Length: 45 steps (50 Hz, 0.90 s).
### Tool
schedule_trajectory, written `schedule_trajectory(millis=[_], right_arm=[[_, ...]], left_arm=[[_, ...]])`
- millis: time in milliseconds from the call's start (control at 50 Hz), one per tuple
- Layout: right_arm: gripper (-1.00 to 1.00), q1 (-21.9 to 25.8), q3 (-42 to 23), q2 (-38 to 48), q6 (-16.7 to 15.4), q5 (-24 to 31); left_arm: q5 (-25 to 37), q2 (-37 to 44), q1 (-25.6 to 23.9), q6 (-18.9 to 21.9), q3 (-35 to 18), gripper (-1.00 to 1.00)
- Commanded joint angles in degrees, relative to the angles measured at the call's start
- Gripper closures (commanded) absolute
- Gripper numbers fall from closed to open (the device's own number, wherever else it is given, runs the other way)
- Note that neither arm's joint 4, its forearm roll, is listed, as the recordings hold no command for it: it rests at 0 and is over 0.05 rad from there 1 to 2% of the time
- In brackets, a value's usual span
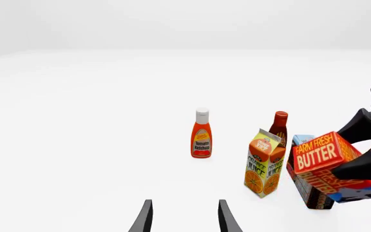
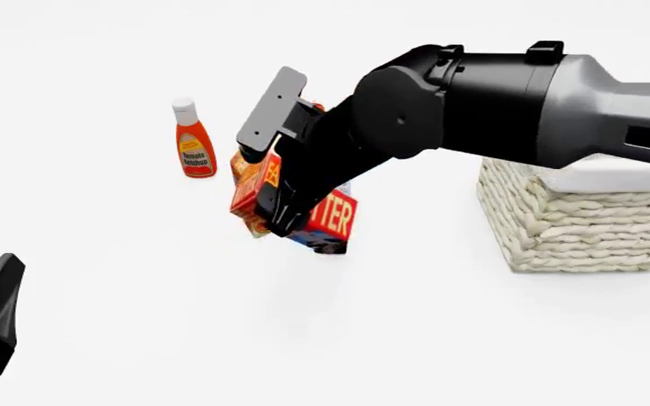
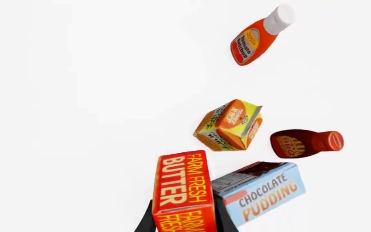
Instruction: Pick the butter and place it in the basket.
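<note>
The basket (image 2: 579,220) stands on our right of the counter (image 2: 133,321), well apart from the groceries. Our right claw (image 2: 283,222) pinches the butter (image 2: 331,216), tilted and lifted beside the chocolate pudding box (image 3: 263,191) and orange juice carton (image 1: 264,162). We judge carrying comes next: swing right, over the rim. Our left claw (image 1: 184,216) hangs spread, idle.

Rough woven basket (image 2: 579,224), glossy printed butter (image 1: 327,159) carton.

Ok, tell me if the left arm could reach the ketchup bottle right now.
Probably yes: the left gripper is open and the ketchup bottle stands alone ahead of it, apart from the orange juice carton.
</note>
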Motion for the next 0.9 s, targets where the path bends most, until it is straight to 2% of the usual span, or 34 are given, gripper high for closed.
schedule_trajectory(millis=[20, 360, 900], right_arm=[[1.00, -0.8, 0.0, -2.5, 3.7, -0.9], [1.00, -2.4, 1.1, -4.2, 5.5, -2.7], [1.00, -5.0, 3.3, -9.2, 11.3, -6.5]], left_arm=[[0.0, 0.0, 0.0, 0.0, 0.0, -1.00], [0.0, 0.0, 0.0, 0.0, 0.0, -1.00], [0.0, 0.0, 0.0, 0.0, 0.0, -1.00]])
